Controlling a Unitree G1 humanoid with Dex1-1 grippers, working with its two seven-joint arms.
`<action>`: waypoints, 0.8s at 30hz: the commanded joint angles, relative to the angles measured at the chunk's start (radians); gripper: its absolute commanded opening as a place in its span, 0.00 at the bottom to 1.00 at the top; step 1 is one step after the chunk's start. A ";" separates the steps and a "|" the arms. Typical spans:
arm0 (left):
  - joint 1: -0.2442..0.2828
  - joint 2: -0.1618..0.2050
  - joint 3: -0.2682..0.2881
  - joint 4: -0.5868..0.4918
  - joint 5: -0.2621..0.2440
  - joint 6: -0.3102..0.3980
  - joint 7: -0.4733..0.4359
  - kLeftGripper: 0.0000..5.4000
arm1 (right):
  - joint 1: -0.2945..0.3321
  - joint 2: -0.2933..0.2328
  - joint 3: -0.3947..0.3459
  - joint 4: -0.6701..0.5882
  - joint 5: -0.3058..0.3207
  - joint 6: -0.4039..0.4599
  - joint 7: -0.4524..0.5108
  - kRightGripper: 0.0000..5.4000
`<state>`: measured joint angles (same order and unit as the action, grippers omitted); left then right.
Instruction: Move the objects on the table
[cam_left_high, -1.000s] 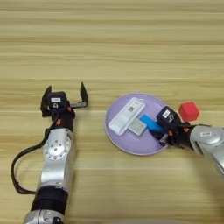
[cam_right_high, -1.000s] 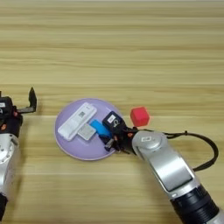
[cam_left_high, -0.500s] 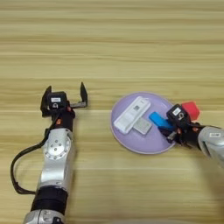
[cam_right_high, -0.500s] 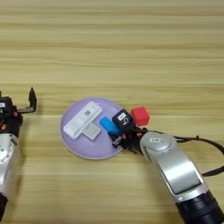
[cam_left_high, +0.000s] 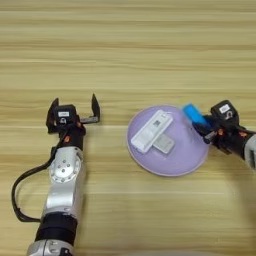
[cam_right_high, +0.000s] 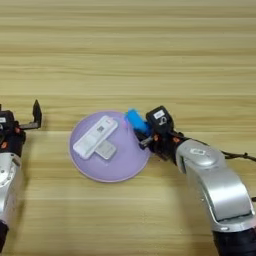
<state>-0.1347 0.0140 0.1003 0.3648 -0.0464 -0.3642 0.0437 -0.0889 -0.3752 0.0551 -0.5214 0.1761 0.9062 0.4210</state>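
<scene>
One blue block (cam_right_high: 135, 120) sits pinched in our right gripper (cam_right_high: 146, 134) at the lilac plate (cam_right_high: 116, 167)'s right rim, its long axis slanting far-left; we judge this arm far nearer than our spread-fingered left gripper (cam_left_high: 73, 107), parked well left.

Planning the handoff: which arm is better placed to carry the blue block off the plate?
The right. Its pincer is already shut on the blue block at the lilac plate's right rim. The left pincer hangs open over bare table, well left of the plate.
</scene>
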 joint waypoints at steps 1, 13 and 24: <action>-0.004 0.003 0.002 0.011 0.005 0.011 0.000 1.00 | -0.002 0.011 -0.044 -0.040 0.034 0.023 -0.020 0.26; 0.000 0.001 0.004 0.009 0.005 0.008 0.001 1.00 | 0.043 -0.018 -0.241 0.011 0.030 -0.058 -0.097 0.26; 0.006 0.007 0.011 0.010 0.002 0.005 -0.006 1.00 | 0.121 0.030 -0.296 0.105 0.039 -0.210 -0.128 0.26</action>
<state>-0.1350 0.0148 0.1090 0.3659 -0.0468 -0.3648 0.0387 0.0172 -0.3513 -0.2252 -0.4511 0.2149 0.7262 0.3051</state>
